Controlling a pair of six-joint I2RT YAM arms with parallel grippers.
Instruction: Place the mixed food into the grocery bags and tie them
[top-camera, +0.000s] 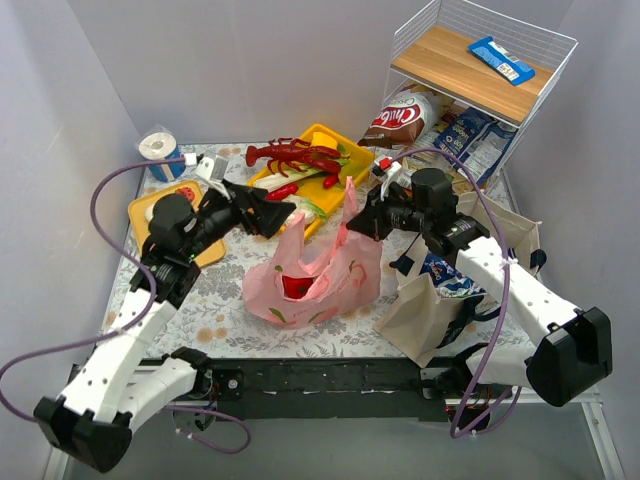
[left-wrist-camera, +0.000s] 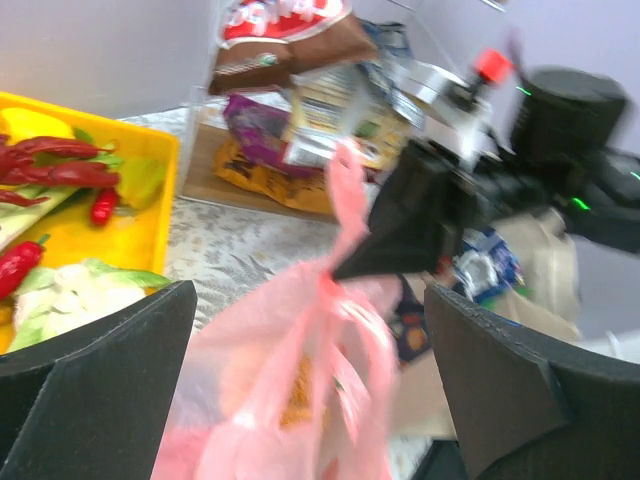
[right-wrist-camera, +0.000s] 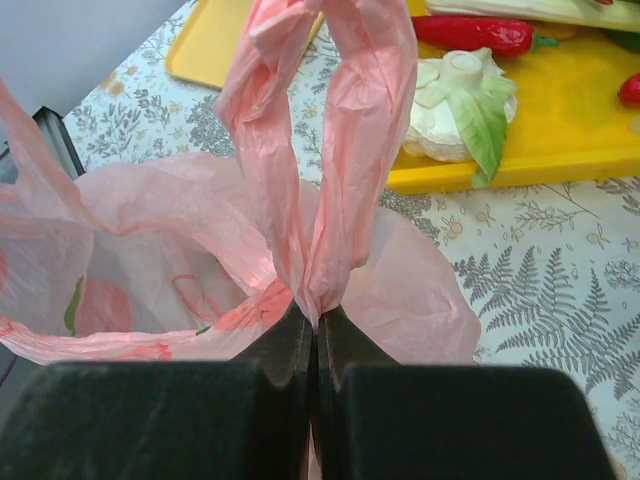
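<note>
floral-patterned tabletop (top-camera: 215, 300) under a thin translucent pink plastic bag (top-camera: 320, 280), my right gripper (right-wrist-camera: 316, 330) pinched tight on its loop handle (right-wrist-camera: 345, 150), my left gripper (left-wrist-camera: 310, 300) spread wide beside it

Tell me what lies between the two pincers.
The pink bag: its raised handle and open mouth fill the gap between the open left pincer and the right pincer pinching it. Top view shows it.

The left arm (top-camera: 140, 310) and right arm (top-camera: 505, 280) both bend inward toward the middle. The left end effector (top-camera: 280, 213) points right, its fingers (left-wrist-camera: 100, 380) spread wide. The right end effector (top-camera: 354, 224) points left, fingers (right-wrist-camera: 270, 400) pressed together on a bag handle (right-wrist-camera: 335, 150).
</note>
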